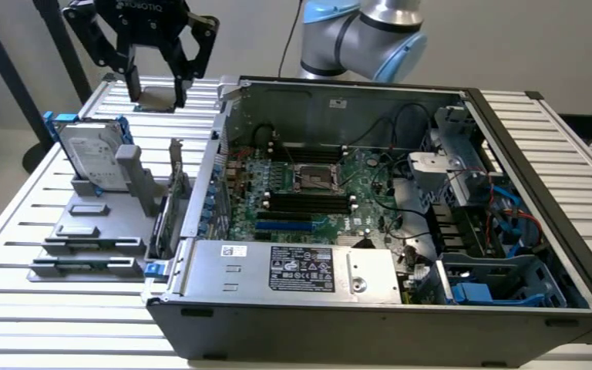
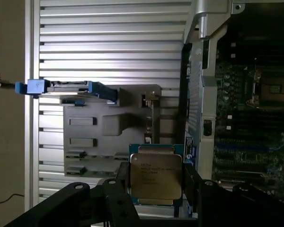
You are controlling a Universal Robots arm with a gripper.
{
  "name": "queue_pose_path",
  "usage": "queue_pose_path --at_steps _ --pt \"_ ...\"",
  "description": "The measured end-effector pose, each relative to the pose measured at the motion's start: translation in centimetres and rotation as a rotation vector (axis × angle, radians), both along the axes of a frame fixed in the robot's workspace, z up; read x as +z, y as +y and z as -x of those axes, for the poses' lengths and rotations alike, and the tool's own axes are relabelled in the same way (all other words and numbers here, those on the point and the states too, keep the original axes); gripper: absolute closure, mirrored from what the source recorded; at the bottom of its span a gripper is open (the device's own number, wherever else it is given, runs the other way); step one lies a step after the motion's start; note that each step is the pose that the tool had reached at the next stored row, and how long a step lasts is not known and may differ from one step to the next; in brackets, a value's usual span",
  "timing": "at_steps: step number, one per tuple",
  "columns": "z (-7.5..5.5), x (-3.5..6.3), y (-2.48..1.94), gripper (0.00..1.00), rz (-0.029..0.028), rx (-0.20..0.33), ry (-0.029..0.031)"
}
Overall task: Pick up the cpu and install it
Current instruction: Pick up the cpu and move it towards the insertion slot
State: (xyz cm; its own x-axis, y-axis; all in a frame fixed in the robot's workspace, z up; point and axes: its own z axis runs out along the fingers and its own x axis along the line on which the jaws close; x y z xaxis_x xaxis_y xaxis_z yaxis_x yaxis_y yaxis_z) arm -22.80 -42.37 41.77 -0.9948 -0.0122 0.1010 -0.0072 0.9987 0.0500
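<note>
Contact looks sound: our black two-fingered tool (image 1: 157,90) is clamped on the cpu (image 1: 158,99), a small flat square chip with a shiny silver-grey metal top and a green edge, gripping it by two opposite sides. We see the chip held in the air above the slatted metal desk (image 1: 13,231), on the exterior view's left of the open dark grey computer case (image 1: 378,327). It is well apart from the empty metal-framed socket (image 1: 311,179) on the green motherboard (image 1: 363,177). In the wrist view the cpu (image 2: 155,174) sits flat and square between the pads, printed side towards the camera. We judge the main risk to be the thin edge hold: a jolt could let the chip slide or twist, and a tilted or rotated chip meeting the socket could bend its contacts. The case's side wall also stands between chip and socket, so a low path could knock the cpu loose
</note>
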Motion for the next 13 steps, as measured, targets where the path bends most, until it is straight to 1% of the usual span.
queue_pose_path --at_steps 4,7,10,13 --pt "-1.8 0.0 0.06 0.45 -0.0001 0.0 -0.0001" --pt "-3.2 0.0 0.22 0.45 0.0 0.0 0.0" --pt "-4.5 -0.02 0.5 0.45 0.0 0.0 0.0" --pt "-5.9 -0.08 0.91 0.45 0.0 0.0 0.0"
